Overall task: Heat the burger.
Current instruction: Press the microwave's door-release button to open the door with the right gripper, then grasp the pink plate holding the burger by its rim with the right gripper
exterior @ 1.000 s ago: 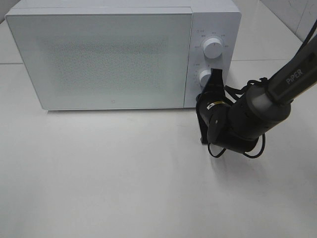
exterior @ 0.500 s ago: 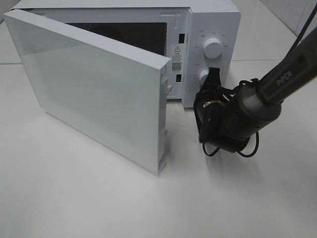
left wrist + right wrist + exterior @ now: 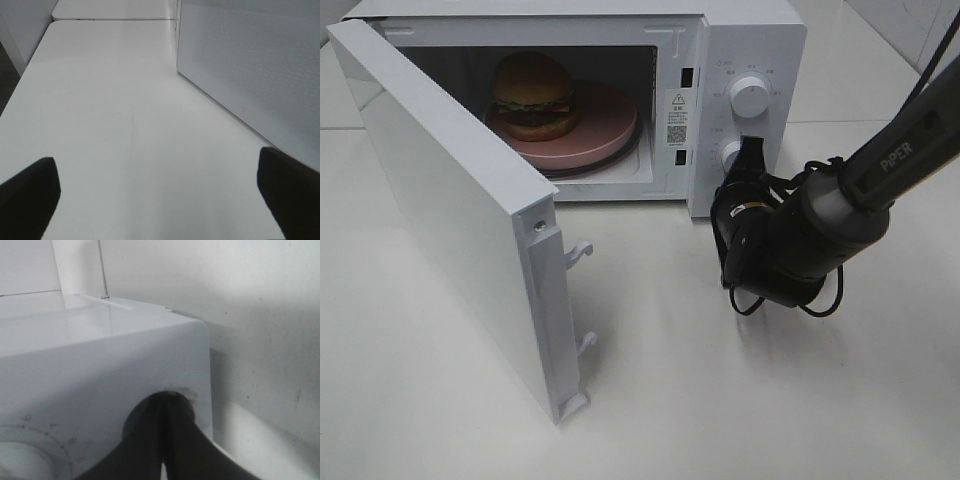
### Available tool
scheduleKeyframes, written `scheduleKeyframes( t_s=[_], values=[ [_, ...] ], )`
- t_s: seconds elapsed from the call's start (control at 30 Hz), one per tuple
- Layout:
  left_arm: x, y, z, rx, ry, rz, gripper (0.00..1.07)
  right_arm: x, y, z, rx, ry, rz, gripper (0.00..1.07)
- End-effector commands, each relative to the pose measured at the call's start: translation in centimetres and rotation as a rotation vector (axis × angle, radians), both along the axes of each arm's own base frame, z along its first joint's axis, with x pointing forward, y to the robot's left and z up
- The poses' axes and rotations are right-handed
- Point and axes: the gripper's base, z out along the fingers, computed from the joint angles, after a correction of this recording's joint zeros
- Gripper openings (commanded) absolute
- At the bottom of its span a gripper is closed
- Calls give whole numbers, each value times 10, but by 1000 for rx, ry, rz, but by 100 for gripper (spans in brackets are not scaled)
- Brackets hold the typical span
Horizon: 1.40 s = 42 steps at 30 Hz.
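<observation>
- One palm-sized burger point(image 3: 531, 95) with a glossy golden-brown bun, green lettuce frill and dark patty sits inside the white box-shaped microwave point(image 3: 760, 40), on the 9 o'clock side of the pink round plate point(image 3: 610, 130).
- Flat white microwave door point(image 3: 450, 220) stands wide open, its free edge toward 6 o'clock in the high view.
- Black right gripper point(image 3: 748, 165) has its jaws pressed together on nothing, with the tip at the lower round white knob point(image 3: 730, 155), 3 o'clock of the cavity.
- Black left gripper point(image 3: 156, 160) has its jaws spread wide and empty, well above the white tabletop point(image 3: 125, 100) beside the door's outer face.
- Handling, my guess: the burger is light, soft and easily squashed. Its stacked layers can shear apart, and the shiny bun looks slippery.
- Best hold is probably the plate rim at 5 o'clock, nearest the opening, since it is stiff and keeps the burger level. If the burger is gripped directly, go low across the bun sides with a gentle squeeze.
</observation>
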Motion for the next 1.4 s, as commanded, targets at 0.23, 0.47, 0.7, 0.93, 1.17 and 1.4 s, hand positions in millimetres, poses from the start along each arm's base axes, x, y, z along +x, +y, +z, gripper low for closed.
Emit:
scheduleKeyframes(
  t_s=[0.23, 0.47, 0.7, 0.93, 1.17, 1.4],
  values=[
    [-2, 0, 0, 0, -29, 6, 100, 1, -13, 26, -26, -91, 42, 0],
    [-2, 0, 0, -1, -29, 6, 100, -14, -17, 29, 0, -54, 87, 0],
    [-2, 0, 0, -1, -29, 6, 100, -33, -25, 35, -18, -24, 116, 0],
    [-2, 0, 0, -1, -29, 6, 100, -54, -36, 38, -24, 32, 127, 0],
    [-2, 0, 0, -1, -29, 6, 100, -77, -48, 52, -50, 28, 161, 0],
    [-2, 0, 0, -1, -29, 6, 100, -97, -55, 62, -108, 93, 234, 0]
  ],
)
